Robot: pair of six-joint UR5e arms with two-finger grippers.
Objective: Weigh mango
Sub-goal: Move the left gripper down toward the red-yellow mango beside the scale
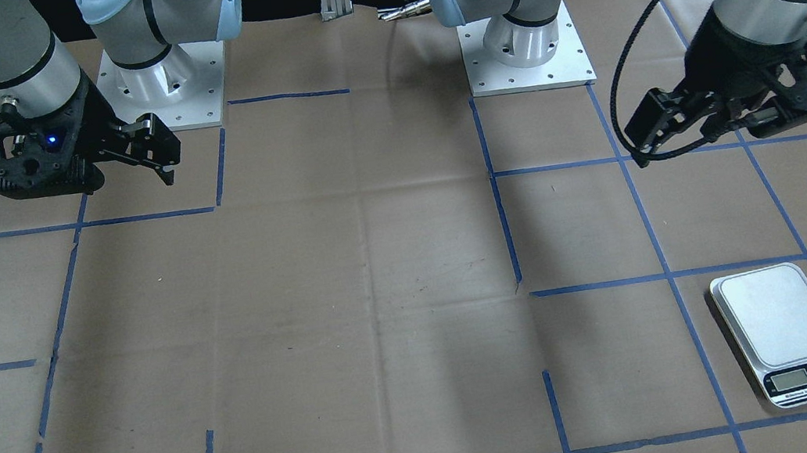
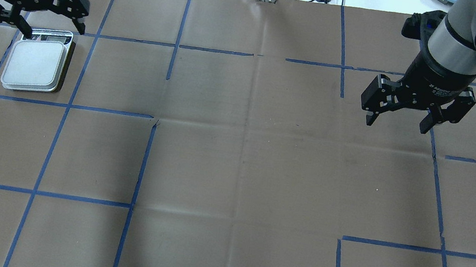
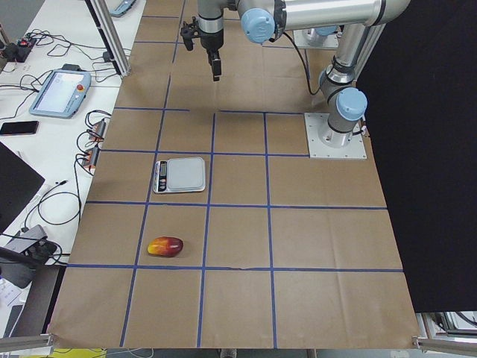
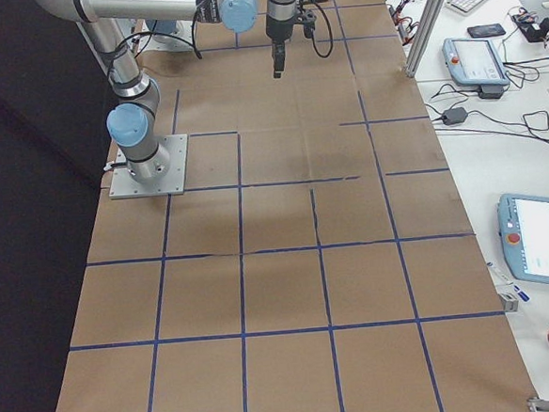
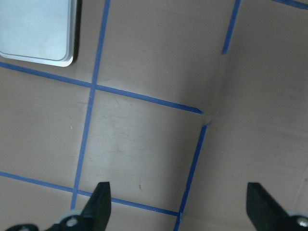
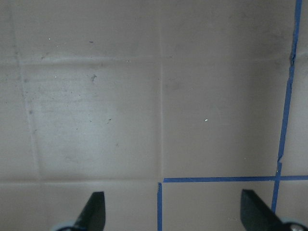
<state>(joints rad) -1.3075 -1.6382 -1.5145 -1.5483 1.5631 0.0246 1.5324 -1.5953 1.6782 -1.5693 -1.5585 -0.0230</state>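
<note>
On the brown-papered table (image 2: 235, 177), taped into blue squares, I take the white scale (image 2: 36, 64) as my landmark. Both arms are raised. The left gripper (image 5: 178, 190) hangs high over the table with its fingers spread wide and nothing held. Its camera catches only one corner of the platform, so it is probably off to one side rather than straight above. The right gripper (image 2: 396, 126) sits far across the table from the scale, jaws likewise apart and empty. The mango (image 3: 165, 246), red shading to yellow, lies on the paper beyond the scale's long edge, toward the table's left end, apart from the scale and not on the platform.
</note>
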